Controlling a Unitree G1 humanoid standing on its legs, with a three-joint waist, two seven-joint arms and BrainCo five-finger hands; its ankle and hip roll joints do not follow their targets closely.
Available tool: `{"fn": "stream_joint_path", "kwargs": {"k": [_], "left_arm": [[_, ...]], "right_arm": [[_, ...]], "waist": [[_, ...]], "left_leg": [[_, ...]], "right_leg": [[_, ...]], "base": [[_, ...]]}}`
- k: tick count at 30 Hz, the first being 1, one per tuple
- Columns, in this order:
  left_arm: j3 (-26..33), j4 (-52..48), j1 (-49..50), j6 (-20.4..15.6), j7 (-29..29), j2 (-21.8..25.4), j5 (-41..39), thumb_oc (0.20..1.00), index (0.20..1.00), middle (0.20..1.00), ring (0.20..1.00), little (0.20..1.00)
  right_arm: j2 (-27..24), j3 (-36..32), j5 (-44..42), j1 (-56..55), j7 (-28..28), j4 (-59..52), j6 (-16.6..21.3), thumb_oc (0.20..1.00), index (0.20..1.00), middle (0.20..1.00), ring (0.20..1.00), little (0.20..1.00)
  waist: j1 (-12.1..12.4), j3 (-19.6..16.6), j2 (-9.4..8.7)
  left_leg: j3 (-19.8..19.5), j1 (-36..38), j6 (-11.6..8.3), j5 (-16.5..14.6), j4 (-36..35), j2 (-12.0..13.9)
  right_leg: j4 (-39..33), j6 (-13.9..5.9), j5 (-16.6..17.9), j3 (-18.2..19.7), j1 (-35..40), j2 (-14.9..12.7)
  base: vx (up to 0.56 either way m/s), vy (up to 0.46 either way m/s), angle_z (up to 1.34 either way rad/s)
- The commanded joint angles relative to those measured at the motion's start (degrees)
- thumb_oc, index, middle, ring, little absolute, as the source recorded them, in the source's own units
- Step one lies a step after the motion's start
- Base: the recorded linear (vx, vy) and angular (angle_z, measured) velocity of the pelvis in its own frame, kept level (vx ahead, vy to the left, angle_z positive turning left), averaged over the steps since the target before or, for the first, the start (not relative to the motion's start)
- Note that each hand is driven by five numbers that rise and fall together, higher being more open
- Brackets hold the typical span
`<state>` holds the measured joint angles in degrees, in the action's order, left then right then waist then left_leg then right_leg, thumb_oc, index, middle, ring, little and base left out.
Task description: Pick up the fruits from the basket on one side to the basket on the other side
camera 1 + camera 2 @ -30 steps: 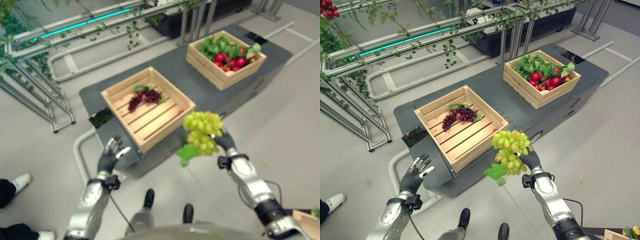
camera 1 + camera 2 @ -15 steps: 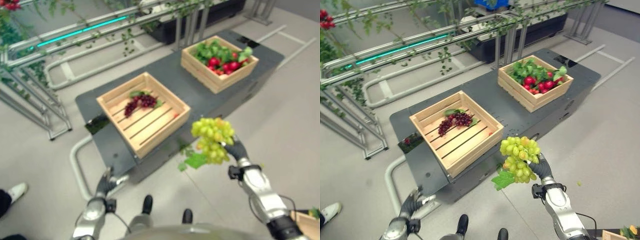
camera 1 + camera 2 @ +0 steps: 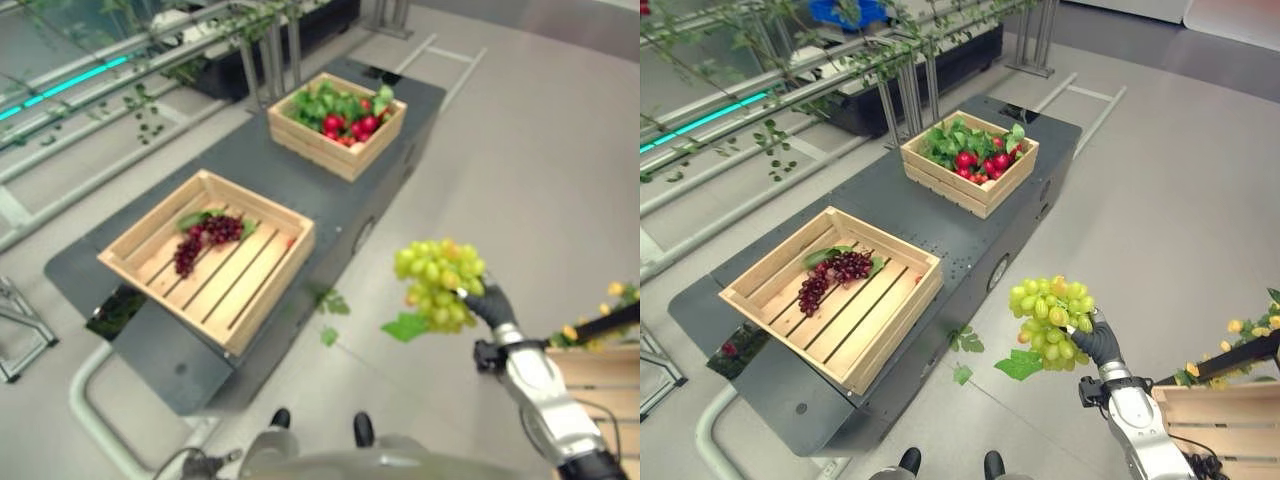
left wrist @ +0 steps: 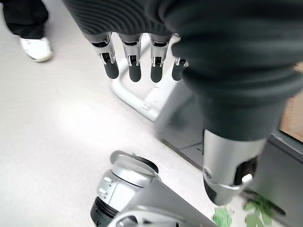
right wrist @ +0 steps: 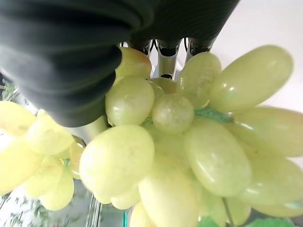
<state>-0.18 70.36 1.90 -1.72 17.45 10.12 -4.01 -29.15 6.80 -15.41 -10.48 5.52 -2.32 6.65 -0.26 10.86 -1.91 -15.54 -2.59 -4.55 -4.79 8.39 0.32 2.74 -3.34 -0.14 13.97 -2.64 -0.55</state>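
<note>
- our right hand (image 3: 1098,342) is curled round a bunch of green grapes (image 3: 1051,322), holding it up over the floor (image 3: 1140,220), to the right of the dark counter (image 3: 970,230) and clear of it.
- a green leaf (image 3: 1021,366) hangs from the bottom of the bunch; in the right wrist view the grapes press against our fingers (image 5: 165,52).
- our left hand (image 4: 142,56) hangs low above the floor with its fingers straight and nothing in them; a person's white shoe (image 4: 35,48) shows just past it.
- on the counter, the near wooden crate (image 3: 830,295) holds a bunch of dark purple grapes (image 3: 835,272).
- the far wooden crate (image 3: 968,165) is heaped with green leaves and red fruit (image 3: 980,160).
- a third wooden crate (image 3: 1225,430) shows at the lower right, just beside our right arm.
- loose leaves (image 3: 965,345) lie on the floor by the counter's side.
</note>
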Motion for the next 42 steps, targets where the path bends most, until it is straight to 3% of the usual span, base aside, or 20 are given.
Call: {"fn": "stream_joint_path", "kwargs": {"k": [1, 6, 9, 10, 11, 13, 14, 15, 16, 18, 21, 24, 25, 28, 30, 31, 33, 36, 40, 42], "left_arm": [[-0.55, -2.23, 0.87, -1.21, 1.68, 1.94, 1.81, 1.000, 1.000, 1.000, 1.000, 1.000], [-3.04, -5.29, -1.58, -1.27, 2.84, 3.56, 3.97, 1.000, 1.000, 1.000, 1.000, 1.000], [-4.15, -5.80, -2.95, -1.10, 3.28, 4.68, 5.82, 1.000, 1.000, 1.000, 1.000, 1.000], [-4.11, -5.78, -2.98, -1.11, 3.28, 4.71, 5.83, 1.000, 1.000, 1.000, 1.000, 1.000], [-3.95, -5.44, -3.56, -0.95, 4.07, 5.12, 6.08, 1.000, 1.000, 1.000, 1.000, 1.000], [-3.44, -5.33, -3.77, -0.99, 4.41, 5.83, 6.06, 1.000, 1.000, 1.000, 1.000, 1.000], [-3.74, -5.16, -4.05, -0.86, 4.35, 6.10, 6.41, 1.000, 1.000, 1.000, 1.000, 1.000], [-3.71, -5.14, -4.11, -0.86, 4.35, 6.14, 6.41, 1.000, 1.000, 1.000, 1.000, 1.000], [-3.95, -4.93, -4.25, -0.38, 4.14, 6.48, 7.16, 1.000, 1.000, 1.000, 1.000, 1.000], [-3.91, -5.01, -3.85, -0.08, 3.59, 6.47, 7.61, 1.000, 1.000, 1.000, 1.000, 1.000], [-4.09, -5.04, -3.53, 0.21, 2.97, 6.30, 7.92, 1.000, 1.000, 1.000, 1.000, 1.000], [-3.73, -4.99, -3.15, 0.35, 2.63, 6.03, 7.73, 1.000, 1.000, 1.000, 1.000, 1.000], [-3.12, -5.28, -2.53, 0.53, 2.54, 5.82, 7.48, 1.000, 1.000, 1.000, 1.000, 1.000], [-2.25, -5.39, -1.62, 0.71, 2.47, 5.55, 7.48, 1.000, 1.000, 1.000, 1.000, 1.000], [-1.39, -5.74, -1.00, 0.71, 2.60, 5.28, 7.10, 1.000, 1.000, 1.000, 1.000, 1.000], [-1.34, -5.84, -1.19, 0.65, 2.70, 5.02, 6.68, 1.000, 1.000, 1.000, 1.000, 1.000], [-1.46, -5.63, -1.27, 0.63, 2.63, 4.55, 6.53, 1.000, 1.000, 1.000, 1.000, 1.000], [-2.06, -5.40, -1.85, 0.04, 2.73, 2.50, 4.82, 1.000, 1.000, 1.000, 1.000, 1.000], [-3.78, -5.49, -3.55, -0.23, 3.04, 1.14, 3.99, 1.000, 1.000, 1.000, 1.000, 1.000], [-3.97, -4.40, -4.14, -0.36, 2.87, 0.47, 2.68, 1.000, 1.000, 1.000, 1.000, 1.000]], "right_arm": [[0.87, -2.89, -2.30, 0.29, -0.06, -7.50, 4.17, 0.200, 0.200, 0.200, 0.200, 0.200], [1.60, -3.34, -2.21, -0.38, 0.17, -8.36, 3.72, 0.200, 0.200, 0.200, 0.200, 0.200], [1.54, -2.21, -2.21, 0.45, -0.17, -8.80, 3.29, 0.200, 0.200, 0.200, 0.200, 0.200], [1.57, -2.19, -2.20, 0.49, -0.15, -8.82, 3.26, 0.200, 0.200, 0.200, 0.200, 0.200], [1.83, -0.60, -2.29, 2.36, -0.48, -8.88, 3.19, 0.200, 0.200, 0.200, 0.200, 0.200], [1.67, 0.85, -2.37, 3.82, -0.96, -9.50, 3.12, 0.200, 0.200, 0.200, 0.200, 0.200], [1.82, 1.53, -2.70, 4.21, -1.00, -9.78, 3.25, 0.200, 0.200, 0.200, 0.200, 0.200], [1.86, 1.53, -2.70, 4.27, -1.00, -9.79, 3.24, 0.200, 0.200, 0.200, 0.200, 0.200], [1.43, 1.89, -3.12, 3.57, -1.65, -10.31, 3.31, 0.200, 0.200, 0.200, 0.200, 0.200], [0.88, 1.81, -2.97, 2.64, -2.14, -11.30, 3.37, 0.200, 0.200, 0.200, 0.200, 0.200], [0.56, 1.28, -3.11, 1.48, -2.49, -12.05, 3.42, 0.200, 0.200, 0.200, 0.200, 0.200], [0.44, 1.25, -3.10, 1.23, -2.73, -12.05, 3.36, 0.200, 0.200, 0.200, 0.200, 0.200], [0.52, 1.38, -3.07, 1.18, -2.66, -12.58, 3.26, 0.200, 0.200, 0.200, 0.200, 0.200], [0.03, 1.44, -3.15, 1.05, -2.97, -13.37, 3.29, 0.200, 0.200, 0.200, 0.200, 0.200], [-0.34, 1.67, -3.38, 1.53, -2.90, -13.53, 3.36, 0.200, 0.200, 0.200, 0.200, 0.200], [-0.58, 2.04, -3.11, 2.17, -2.46, -13.50, 3.42, 0.200, 0.200, 0.200, 0.200, 0.200], [-0.96, 1.78, -3.00, 2.01, -2.51, -14.02, 3.41, 0.200, 0.200, 0.200, 0.200, 0.200], [-2.83, 0.56, -2.55, 1.92, -2.45, -14.72, 3.39, 0.200, 0.200, 0.200, 0.200, 0.200], [-4.80, 0.36, -3.56, 3.13, -2.77, -15.56, 3.94, 0.200, 0.200, 0.200, 0.200, 0.200], [-5.19, 0.47, -3.87, 4.11, -2.66, -15.02, 3.90, 0.200, 0.200, 0.200, 0.200, 0.200]], "waist": [[0.83, -1.02, -1.84], [-0.84, -0.61, -1.84], [-1.85, 0.34, -3.37], [-1.61, 0.31, -3.43], [-1.28, 0.95, -4.33], [-0.95, 1.29, -5.16], [-0.44, 1.62, -5.49], [-0.48, 1.56, -5.62], [-0.19, 1.63, -5.74], [0.33, 1.27, -5.45], [1.31, 0.40, -4.91], [2.08, -0.33, -4.89], [2.95, -0.44, -5.00], [3.35, -0.60, -5.69], [4.04, -0.27, -6.06], [4.06, -0.03, -5.88], [4.09, 0.01, -5.53], [3.00, 0.76, -3.85], [2.50, 2.43, -3.97], [3.45, 3.35, -4.49]], "left_leg": [[1.21, -4.55, 2.78, 4.59, -1.05, -0.29], [4.20, -3.54, 4.76, 4.72, -5.02, -1.32], [7.90, -4.25, 6.14, 2.96, -3.98, -2.72], [8.18, -4.30, 6.20, 2.86, -3.90, -2.69], [10.74, -4.35, 6.67, 1.66, -3.72, -2.77], [13.25, -4.66, 6.71, 1.20, -3.78, -1.87], [14.90, -5.07, 6.74, 1.18, -3.29, -1.17], [14.91, -5.28, 6.68, 1.50, -3.36, -1.25], [16.50, -5.89, 6.94, 1.39, -2.94, -0.65], [18.52, -6.29, 7.11, 2.18, -3.54, 0.22], [21.47, -6.88, 7.01, 3.47, -4.57, 1.67], [23.93, -7.42, 6.75, 4.04, -4.88, 2.53], [26.40, -7.19, 6.55, 4.02, -4.35, 3.56], [29.70, -6.26, 6.55, 4.16, -4.61, 3.46], [32.32, -5.97, 5.82, 4.21, -3.78, 3.99], [32.97, -5.81, 5.56, 4.45, -3.50, 4.17], [33.23, -5.69, 5.50, 4.55, -3.00, 4.37], [29.94, -6.72, 4.45, 5.17, -0.03, 4.18], [24.44, -10.20, 3.49, 3.49, 7.63, 2.00], [18.45, -11.72, 2.50, 3.01, 12.17, -0.14]], "right_leg": [[0.40, -1.04, -1.90, -2.22, 1.57, 1.32], [2.45, -4.11, -0.83, 1.30, -2.60, -1.13], [1.11, -6.76, 3.23, 4.86, -5.37, -2.60], [1.00, -6.82, 3.34, 5.14, -5.43, -2.58], [-0.96, -8.11, 6.73, 4.74, -7.44, -3.12], [-2.02, -8.79, 9.32, 2.51, -9.32, -3.67], [-1.31, -8.14, 8.81, -1.92, -10.08, -4.28], [-1.34, -8.14, 9.00, -1.88, -10.31, -4.35], [0.82, -6.33, 6.56, -7.54, -9.07, -3.68], [3.66, -5.14, 3.47, -12.72, -7.22, -3.55], [7.11, -3.85, -0.87, -16.61, -4.74, -2.69], [6.95, -3.43, -1.89, -19.06, -3.45, -2.85], [7.41, -3.26, -2.82, -22.90, -2.15, -3.82], [4.41, -2.88, -2.87, -23.79, -0.43, -2.22], [1.35, -2.74, -2.44, -27.02, 0.53, -2.39], [0.00, -2.57, -2.05, -26.11, 0.46, -2.26], [-0.60, -2.41, -2.22, -24.44, 1.09, -1.91], [-1.49, -1.24, -1.83, -22.24, 1.54, -1.51], [-2.69, 0.02, -0.88, -20.78, 1.57, -0.47], [-3.08, 0.33, -0.43, -19.11, 2.10, -0.36]], "base": [[-0.03, 0.337, -0.37], [-0.09, 0.290, -0.63], [-0.17, 0.230, -0.57], [-0.23, 0.168, -0.94], [-0.23, 0.138, -1.06], [-0.26, 0.116, -1.19], [-0.16, 0.058, -1.19], [-0.21, 0.123, -1.31], [-0.19, 0.106, -0.86], [-0.23, 0.118, -0.56], [-0.20, 0.091, -0.85], [-0.10, 0.026, -1.12], [-0.10, 0.026, -0.48], [-0.05, -0.006, -0.80], [-0.05, -0.083, -0.76], [-0.01, -0.115, -1.21], [0.04, -0.084, -1.02], [0.02, -0.103, -0.13], [-0.02, -0.156, -0.02], [0.02, -0.105, -0.03]]}}
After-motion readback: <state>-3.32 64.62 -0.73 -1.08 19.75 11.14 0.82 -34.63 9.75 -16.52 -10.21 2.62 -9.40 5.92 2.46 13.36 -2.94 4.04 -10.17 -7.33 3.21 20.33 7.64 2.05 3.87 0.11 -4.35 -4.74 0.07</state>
